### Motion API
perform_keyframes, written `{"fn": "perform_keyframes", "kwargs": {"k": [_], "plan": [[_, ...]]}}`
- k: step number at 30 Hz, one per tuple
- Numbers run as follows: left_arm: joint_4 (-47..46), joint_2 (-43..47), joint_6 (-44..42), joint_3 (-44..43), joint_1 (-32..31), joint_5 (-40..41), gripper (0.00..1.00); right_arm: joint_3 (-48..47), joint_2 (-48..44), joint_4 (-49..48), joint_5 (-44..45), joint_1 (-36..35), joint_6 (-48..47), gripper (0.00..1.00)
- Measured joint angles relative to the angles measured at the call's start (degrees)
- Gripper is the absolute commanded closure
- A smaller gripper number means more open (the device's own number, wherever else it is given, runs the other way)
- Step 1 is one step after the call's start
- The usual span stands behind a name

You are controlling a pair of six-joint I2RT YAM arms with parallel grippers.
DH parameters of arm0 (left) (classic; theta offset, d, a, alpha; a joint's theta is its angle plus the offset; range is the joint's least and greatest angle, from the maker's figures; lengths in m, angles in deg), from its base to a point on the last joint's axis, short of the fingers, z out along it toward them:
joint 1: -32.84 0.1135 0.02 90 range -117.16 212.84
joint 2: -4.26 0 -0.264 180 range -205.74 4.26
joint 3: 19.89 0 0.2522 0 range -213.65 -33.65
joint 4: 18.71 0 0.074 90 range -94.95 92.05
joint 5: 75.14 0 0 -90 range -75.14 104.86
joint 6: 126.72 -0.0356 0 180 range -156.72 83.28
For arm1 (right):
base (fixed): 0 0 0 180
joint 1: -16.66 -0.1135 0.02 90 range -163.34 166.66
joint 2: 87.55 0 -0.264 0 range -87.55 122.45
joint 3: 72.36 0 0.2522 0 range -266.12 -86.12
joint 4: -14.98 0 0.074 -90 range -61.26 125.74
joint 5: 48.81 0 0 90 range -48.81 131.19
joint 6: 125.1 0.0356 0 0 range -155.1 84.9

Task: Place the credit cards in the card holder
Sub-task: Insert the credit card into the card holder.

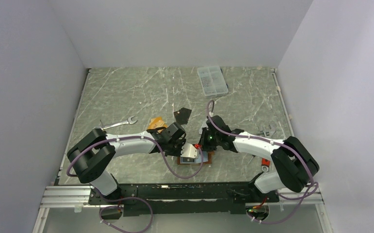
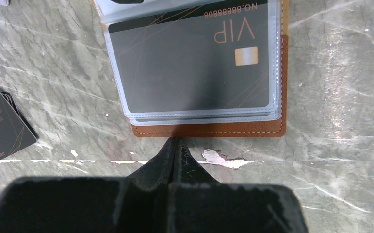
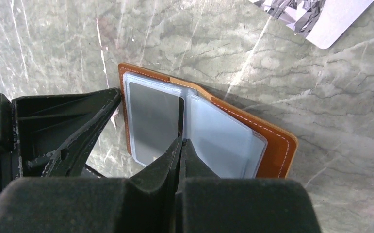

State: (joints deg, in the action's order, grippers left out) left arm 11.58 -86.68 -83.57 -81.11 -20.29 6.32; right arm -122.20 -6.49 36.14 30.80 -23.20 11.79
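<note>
The brown leather card holder (image 1: 208, 156) lies open on the table between both grippers. In the left wrist view it (image 2: 209, 129) has a dark VIP card (image 2: 194, 63) inside a clear pocket. My left gripper (image 2: 177, 143) is shut, its tips at the holder's near edge. My right gripper (image 3: 181, 141) is shut, its tips on the fold between the pale pockets (image 3: 223, 136). A black card (image 1: 182, 115) and an orange-tan card (image 1: 156, 122) lie behind the left gripper (image 1: 180, 141). A silver-grey card (image 3: 311, 14) lies beyond the holder.
A clear plastic compartment box (image 1: 212, 80) stands at the back. A wrench (image 1: 119, 124) lies left of the orange-tan card. Small metal parts (image 1: 265, 131) lie at the right. The right gripper (image 1: 205, 141) is close to the left one. White walls enclose the table.
</note>
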Motion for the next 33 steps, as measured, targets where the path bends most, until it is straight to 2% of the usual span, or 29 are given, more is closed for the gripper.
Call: {"fn": "perform_keyframes", "kwargs": {"k": [9, 11, 13, 16, 18, 22, 25, 28, 33], "plan": [[0.0, 0.0, 0.1, 0.0, 0.0, 0.0, 1.00, -0.3, 1.9, -0.9, -1.3, -1.0, 0.7, 1.00], [0.0, 0.0, 0.2, 0.0, 0.0, -0.2, 1.00, -0.6, 2.9, -1.2, -2.0, -1.4, 0.9, 0.88], [0.2, 0.0, 0.5, -0.2, 0.0, -0.3, 1.00, -1.3, 3.5, -1.0, -2.3, -1.7, 1.2, 0.69], [1.1, 0.0, 1.6, -0.9, 0.7, -1.3, 1.00, -2.5, 2.0, 1.1, -1.7, -1.3, 0.7, 0.51], [2.1, 0.0, 2.6, -2.0, 1.9, -2.5, 1.00, -2.4, -1.9, 3.4, -0.8, -0.3, 0.2, 0.46], [3.3, 0.9, 4.4, -4.2, 5.8, -5.1, 1.00, -0.1, -15.5, 7.0, 1.6, 2.2, 0.1, 0.37], [4.0, 2.8, 5.2, -4.2, 7.6, -5.9, 1.00, 3.0, -22.9, 7.9, 2.4, 2.4, 0.8, 0.33], [4.5, 3.6, 6.0, -4.2, 7.5, -7.2, 1.00, 9.2, -26.2, 7.4, 1.8, 2.4, 2.2, 0.31], [5.0, 3.6, 6.7, -4.2, 7.4, -8.5, 1.00, 18.6, -26.3, 4.0, -1.2, 2.6, 5.4, 0.29]]}}
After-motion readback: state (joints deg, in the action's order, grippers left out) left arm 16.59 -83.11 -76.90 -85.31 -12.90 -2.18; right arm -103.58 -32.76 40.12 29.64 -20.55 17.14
